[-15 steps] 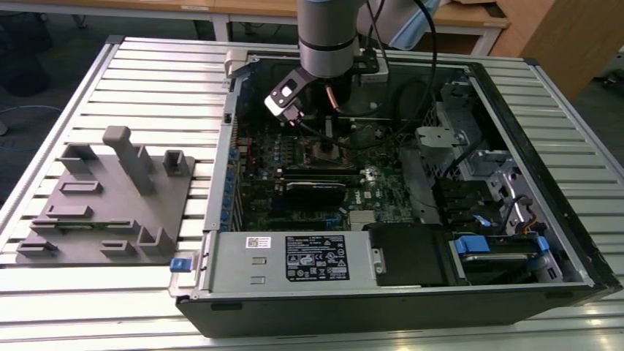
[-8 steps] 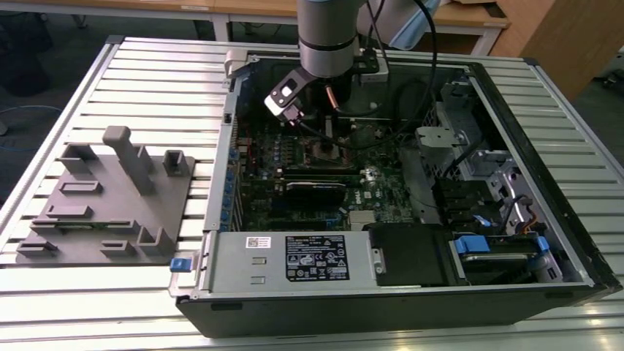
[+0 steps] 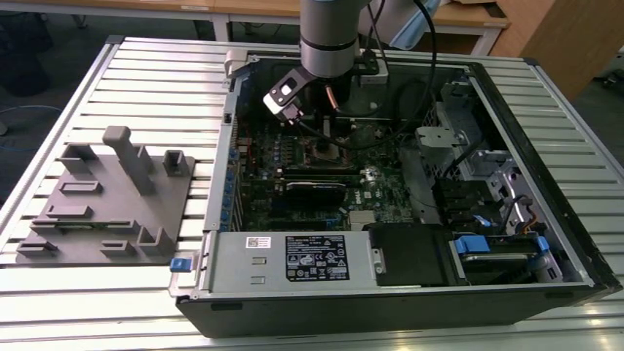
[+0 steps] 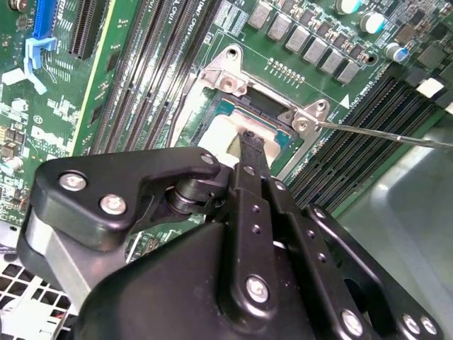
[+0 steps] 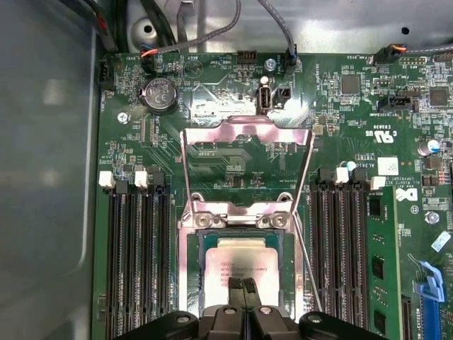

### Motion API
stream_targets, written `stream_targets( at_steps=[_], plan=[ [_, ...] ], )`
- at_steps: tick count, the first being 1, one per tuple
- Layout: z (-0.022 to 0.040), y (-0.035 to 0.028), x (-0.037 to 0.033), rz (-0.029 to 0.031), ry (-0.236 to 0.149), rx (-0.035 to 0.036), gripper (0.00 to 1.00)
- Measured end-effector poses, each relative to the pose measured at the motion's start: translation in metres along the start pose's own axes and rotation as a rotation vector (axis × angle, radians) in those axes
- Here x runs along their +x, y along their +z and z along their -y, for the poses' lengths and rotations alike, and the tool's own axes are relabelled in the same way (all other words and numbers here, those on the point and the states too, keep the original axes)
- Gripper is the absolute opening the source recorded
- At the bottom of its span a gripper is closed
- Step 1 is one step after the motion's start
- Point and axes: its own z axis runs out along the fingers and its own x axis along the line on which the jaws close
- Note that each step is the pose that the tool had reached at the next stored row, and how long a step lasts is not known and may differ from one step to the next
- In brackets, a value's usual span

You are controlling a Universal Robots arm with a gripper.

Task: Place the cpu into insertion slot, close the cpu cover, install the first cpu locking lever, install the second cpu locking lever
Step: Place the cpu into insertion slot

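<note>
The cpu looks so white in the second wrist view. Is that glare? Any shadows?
Yes. In the second wrist view the cpu glares nearly white beside the gripper. In the first wrist view it is an even dull grey, and the computer case wall has a pale sheen. In the exterior view the case's inside is dim and the slatted table bright.

A workshop or lab: opened computer case (image 3: 390, 316) on a slatted metal bench (image 3: 156, 80), desks (image 3: 263, 7) behind

The arm (image 3: 328, 29) stood upright at the upper middle of the exterior view, its wrist (image 3: 326, 64) pointing straight down. The gripper (image 5: 242, 285) hung below it. In the first wrist view its two black fingertips (image 5: 234, 285) were pressed together without a gap.
</note>
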Motion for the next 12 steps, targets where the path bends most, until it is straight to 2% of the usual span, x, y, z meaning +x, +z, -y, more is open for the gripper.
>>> stream_targets(
  at_steps=[3,12],
  plan=[
    [0.0,0.0,0.0,0.0001,0.0,0.003,0.1],
    [-0.0013,0.0001,0.0,0.0,0.0,0.0034,0.1]
  ],
)
